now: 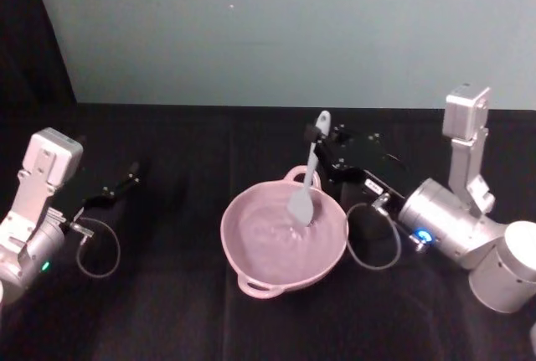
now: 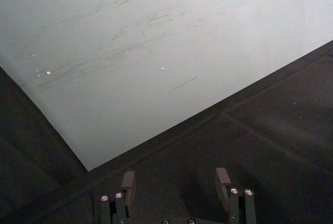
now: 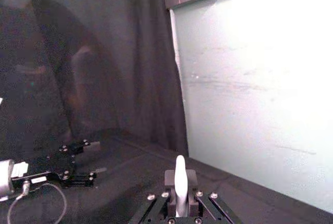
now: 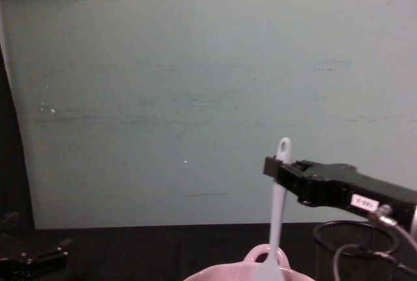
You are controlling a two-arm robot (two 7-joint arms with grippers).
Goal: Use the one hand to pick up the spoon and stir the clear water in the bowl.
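The robot's black right pincer [image 1: 316, 135], on its silver cylindrical wrist, is clamped tight on the upper handle of a long slim white plastic spoon [image 1: 311, 164], just below the hole at the handle's end. The spoon stands nearly upright, and its flat paddle head dips into the clear water of a pale pink round bowl [image 1: 239, 248] with loop handles on its rim. The head sits toward the bowl's far side. The bowl rests mid-way across the black tabletop [image 1: 167, 311], between the two arms. A black wire-mesh cup [image 4: 326, 255] stands just to the bowl's right, beneath the right arm. The left pincer [image 1: 132, 175] sits low at the left, well apart from the bowl, its fingers [image 2: 127, 182] spread wide and empty.
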